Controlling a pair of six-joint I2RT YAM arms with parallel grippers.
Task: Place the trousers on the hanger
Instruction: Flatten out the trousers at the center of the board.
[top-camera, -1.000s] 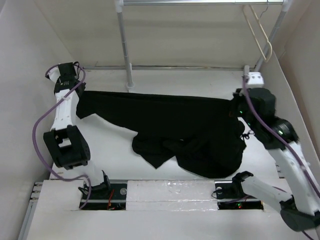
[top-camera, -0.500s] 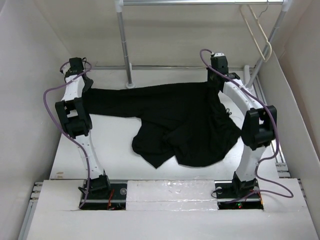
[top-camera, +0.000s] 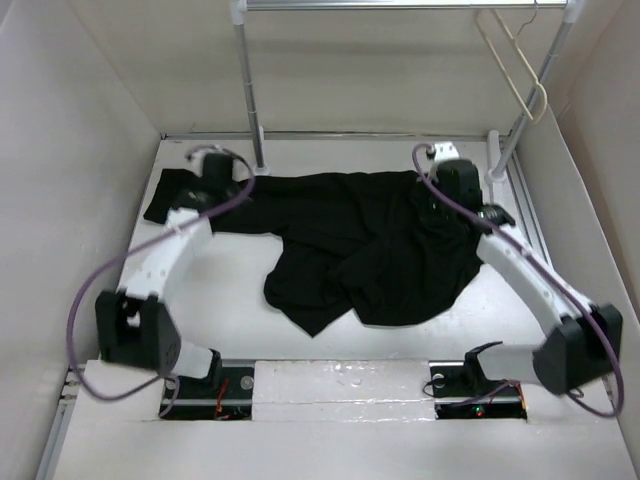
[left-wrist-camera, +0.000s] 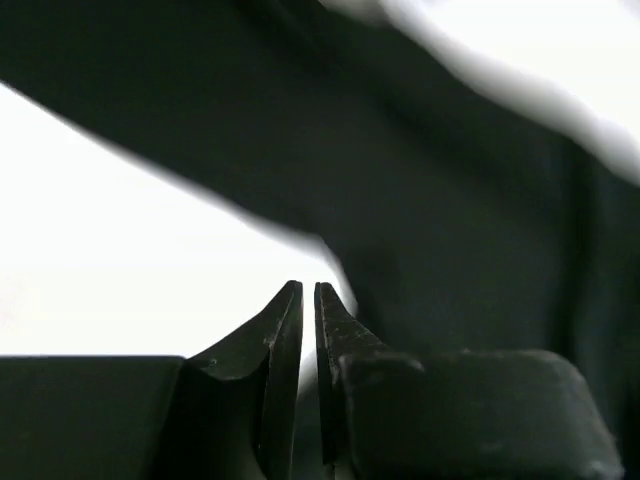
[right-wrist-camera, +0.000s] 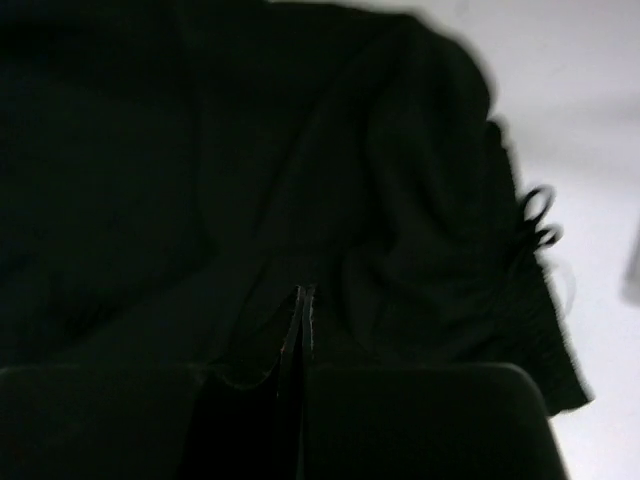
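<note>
From above, bunched trousers (top-camera: 350, 240) lie between left claw (top-camera: 220, 172) and right claw (top-camera: 446, 190), hanger (top-camera: 538, 100) up beyond the right one; the left wrist shows its claw nearly pressed together, empty, cloth ahead; the right wrist shows its claw pressed together over folds, where a pinch could catch one layer.

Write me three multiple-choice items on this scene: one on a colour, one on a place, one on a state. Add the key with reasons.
1. The trousers are: A. cream; B. blue; C. black.
2. The hanger is: A. hanging from the rack rail; B. lying on top of the trousers; C. threaded through a trouser leg.
3. The right end effector is: A. wide open; B. shut; C. gripping the hanger.
Key: 1 C, the cloth is black all over. 2 A, its hook sits on the rail at far right, away from the cloth. 3 B, its fingertips meet over the cloth in the wrist view.
</note>
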